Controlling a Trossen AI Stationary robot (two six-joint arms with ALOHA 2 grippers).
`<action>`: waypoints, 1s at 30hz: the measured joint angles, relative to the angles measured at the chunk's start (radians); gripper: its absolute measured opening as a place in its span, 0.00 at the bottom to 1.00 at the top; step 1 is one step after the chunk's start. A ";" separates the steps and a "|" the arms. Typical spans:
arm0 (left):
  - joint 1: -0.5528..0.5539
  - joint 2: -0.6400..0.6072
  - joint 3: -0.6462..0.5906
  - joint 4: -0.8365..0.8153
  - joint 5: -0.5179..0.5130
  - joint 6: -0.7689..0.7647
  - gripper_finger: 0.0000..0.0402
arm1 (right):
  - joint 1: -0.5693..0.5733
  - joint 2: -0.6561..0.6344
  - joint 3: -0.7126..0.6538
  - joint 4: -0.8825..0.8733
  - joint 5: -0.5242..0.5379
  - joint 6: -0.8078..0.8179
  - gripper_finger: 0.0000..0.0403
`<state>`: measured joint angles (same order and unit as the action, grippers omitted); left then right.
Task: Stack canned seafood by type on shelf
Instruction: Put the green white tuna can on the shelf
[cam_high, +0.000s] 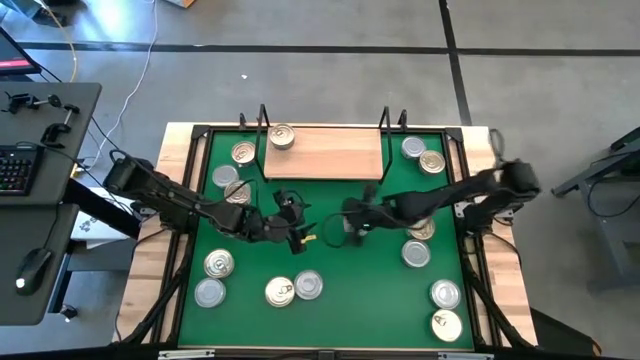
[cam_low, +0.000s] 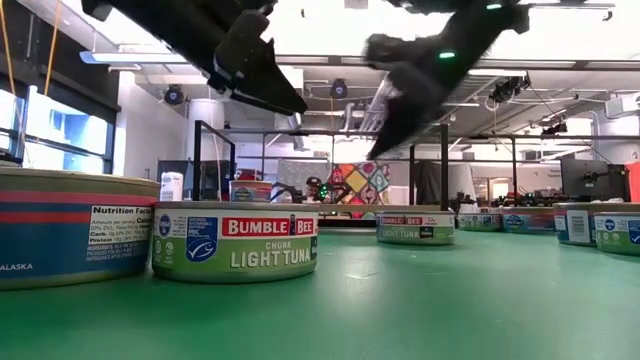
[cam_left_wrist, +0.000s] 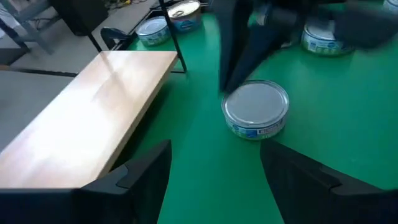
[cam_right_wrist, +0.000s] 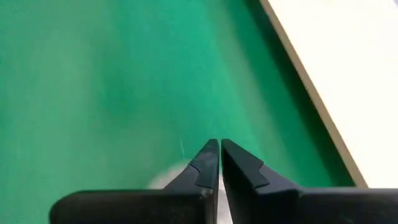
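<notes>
The shelf (cam_high: 325, 152) is a pale wood board with black wire uprights at the far middle of the green mat; one gold-lidded tin (cam_high: 281, 137) stands on its left end. Other canned seafood lies scattered on the mat on both sides. My left gripper (cam_high: 298, 228) hangs open over the mat's middle, its fingers (cam_left_wrist: 143, 171) apart with nothing between them. A silver-lidded tin (cam_left_wrist: 256, 109) rests on its base just beyond it. My right gripper (cam_high: 350, 220) hangs shut (cam_right_wrist: 219, 146) above that tin's far side, holding nothing.
Tins stand to the left (cam_high: 225, 177), at the near left (cam_high: 218, 263), near middle (cam_high: 309, 285), far right (cam_high: 413, 148) and near right (cam_high: 445, 293). In the low view a Bumble Bee tuna tin (cam_low: 235, 243) stands close. Bare mat lies in front of the shelf.
</notes>
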<state>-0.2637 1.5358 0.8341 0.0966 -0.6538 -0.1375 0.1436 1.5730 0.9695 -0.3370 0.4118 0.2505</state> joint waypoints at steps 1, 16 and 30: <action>0.002 0.002 -0.010 0.012 0.004 0.000 0.59 | 0.003 -0.042 -0.037 -0.024 -0.026 0.007 0.03; 0.010 0.013 -0.073 0.197 0.015 0.017 0.59 | 0.031 -0.141 -0.449 0.396 -0.213 0.290 0.03; 0.055 0.021 -0.072 0.196 0.103 -0.038 0.59 | 0.042 0.071 -0.149 0.417 -0.159 0.072 0.03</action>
<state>-0.2090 1.5563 0.7620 0.2924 -0.5505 -0.1759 0.1860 1.6439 0.8206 0.0802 0.2530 0.3225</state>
